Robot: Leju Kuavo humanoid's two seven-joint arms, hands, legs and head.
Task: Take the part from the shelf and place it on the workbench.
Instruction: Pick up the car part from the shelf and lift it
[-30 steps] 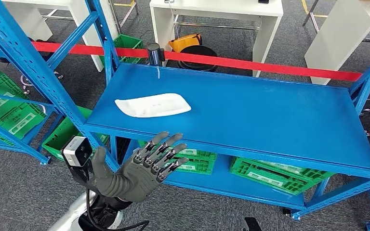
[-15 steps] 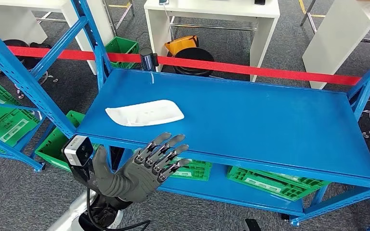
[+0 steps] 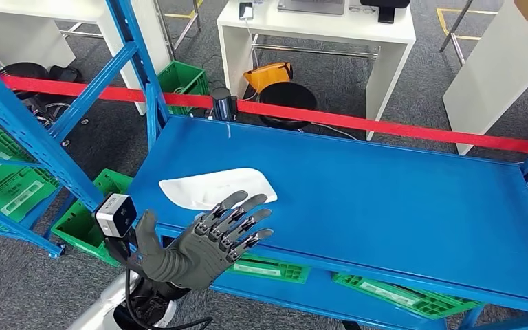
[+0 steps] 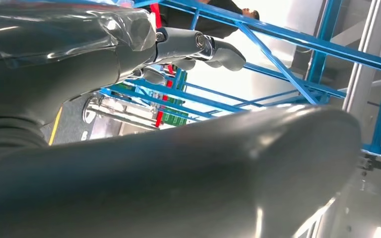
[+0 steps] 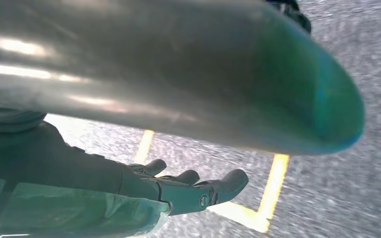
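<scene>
On the blue shelf, a white part lies partly hidden behind the left hand, fingers spread, empty; right hand likewise released.

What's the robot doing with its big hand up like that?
It is just holding it up near the white part lying on the blue shelf. Its left hand is open with fingers spread, held near the shelf's front edge, holding nothing. Its right hand hangs open over the grey floor.
</scene>
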